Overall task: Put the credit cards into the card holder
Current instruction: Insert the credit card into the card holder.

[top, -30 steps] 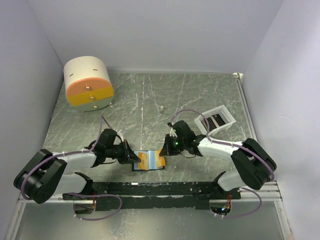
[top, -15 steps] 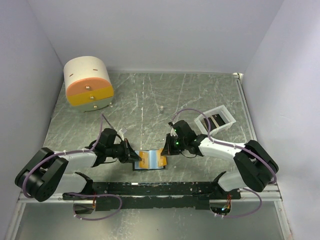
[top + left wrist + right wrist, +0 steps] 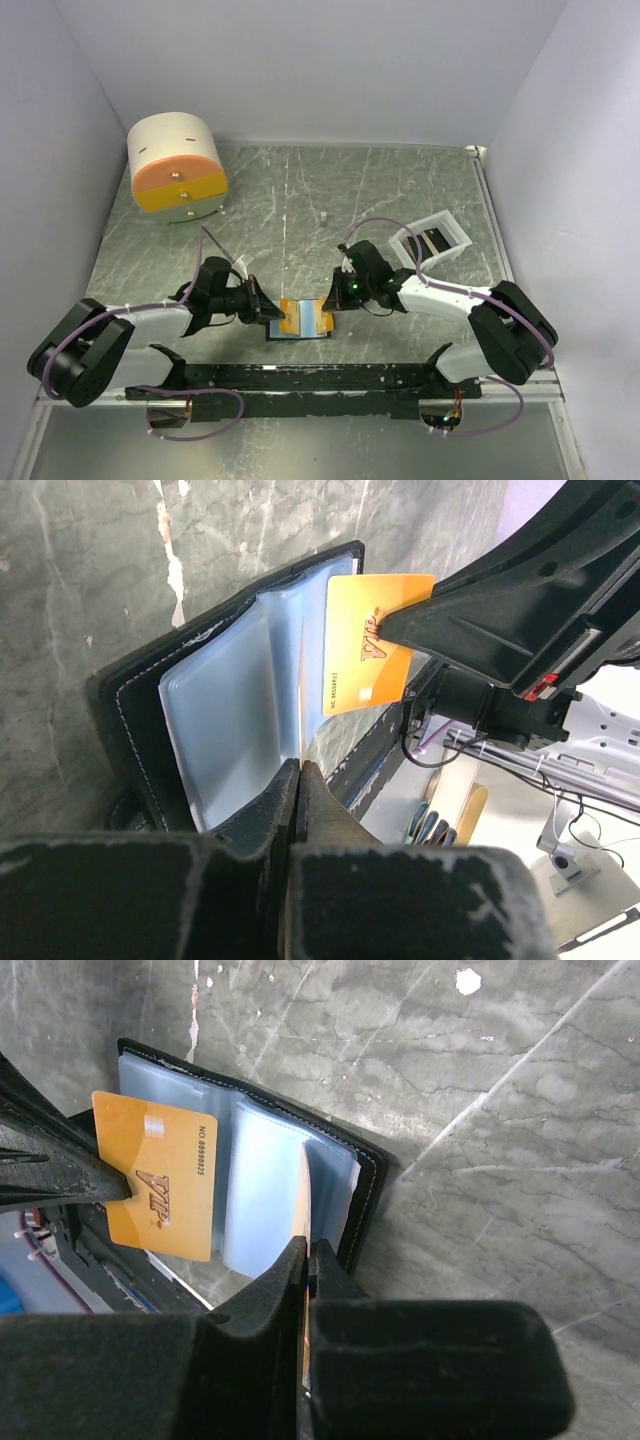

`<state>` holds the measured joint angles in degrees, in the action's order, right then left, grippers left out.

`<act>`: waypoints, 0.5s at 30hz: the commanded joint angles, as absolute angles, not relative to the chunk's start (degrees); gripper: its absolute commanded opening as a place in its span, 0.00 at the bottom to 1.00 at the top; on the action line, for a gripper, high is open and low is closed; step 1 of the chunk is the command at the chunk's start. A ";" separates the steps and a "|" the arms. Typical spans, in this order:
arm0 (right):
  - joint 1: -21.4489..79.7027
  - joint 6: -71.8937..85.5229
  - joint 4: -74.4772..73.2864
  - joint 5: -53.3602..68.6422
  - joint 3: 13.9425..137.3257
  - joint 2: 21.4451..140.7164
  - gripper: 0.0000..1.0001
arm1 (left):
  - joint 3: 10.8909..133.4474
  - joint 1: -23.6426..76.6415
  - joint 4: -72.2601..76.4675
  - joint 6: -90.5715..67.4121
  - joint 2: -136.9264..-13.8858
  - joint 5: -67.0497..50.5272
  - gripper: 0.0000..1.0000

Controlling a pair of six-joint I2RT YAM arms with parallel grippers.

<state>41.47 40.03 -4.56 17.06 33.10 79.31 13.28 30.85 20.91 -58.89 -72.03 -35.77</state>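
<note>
The black card holder (image 3: 298, 337) lies open near the table's front edge, its bluish-grey pockets (image 3: 225, 710) facing up. My left gripper (image 3: 268, 313) is shut on a gold-orange credit card (image 3: 160, 1175), which stands over the holder's left half. That card shows edge-on (image 3: 300, 680) above my left gripper (image 3: 299, 765) in the left wrist view. My right gripper (image 3: 328, 302) is shut on a second gold card (image 3: 365, 645) over the right half, seen edge-on (image 3: 305, 1200) by my right gripper (image 3: 308, 1245). The holder's black rim (image 3: 365, 1175) lies beside it.
A white open-topped tray (image 3: 455, 228) with a dark card (image 3: 433, 240) in it sits at the right. The round cream-and-orange drawer box (image 3: 178, 165) stands at the back left. A small white bit (image 3: 324, 214) lies mid-table.
The two gold cards are about as far apart as before, and the bluish pocket still shows between them. Both arms have hardly shifted.
</note>
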 commanded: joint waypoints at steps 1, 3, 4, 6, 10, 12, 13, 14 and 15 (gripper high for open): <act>41.40 38.81 -7.79 13.96 32.45 79.00 0.00 | 13.12 31.05 25.50 -57.76 -73.84 -37.95 0.07; 41.42 38.69 -8.11 13.90 32.71 79.14 0.00 | 12.87 31.11 26.91 -57.40 -74.87 -38.41 0.07; 41.42 38.67 -8.23 14.03 32.84 79.25 0.00 | 12.96 31.10 26.71 -57.05 -75.41 -38.25 0.07; 41.44 38.61 -8.34 14.17 33.00 79.41 0.00 | 13.47 31.09 25.01 -55.78 -76.51 -37.65 0.07; 41.45 38.50 -8.76 14.19 33.27 79.46 0.00 | 12.67 31.11 26.49 -55.92 -77.83 -37.88 0.07; 41.40 38.41 -8.91 14.07 33.39 79.28 0.00 | 12.51 31.11 26.59 -55.84 -78.13 -37.97 0.07; 41.40 38.39 -8.88 14.01 33.31 79.09 0.00 | 12.41 31.09 26.50 -55.70 -78.13 -37.97 0.07; 41.41 38.35 -8.76 13.80 33.26 79.03 0.00 | 12.39 31.07 26.35 -55.46 -78.13 -37.85 0.07; 41.40 38.32 -8.64 13.67 33.20 79.14 0.00 | 12.39 31.11 25.72 -55.23 -78.11 -37.83 0.07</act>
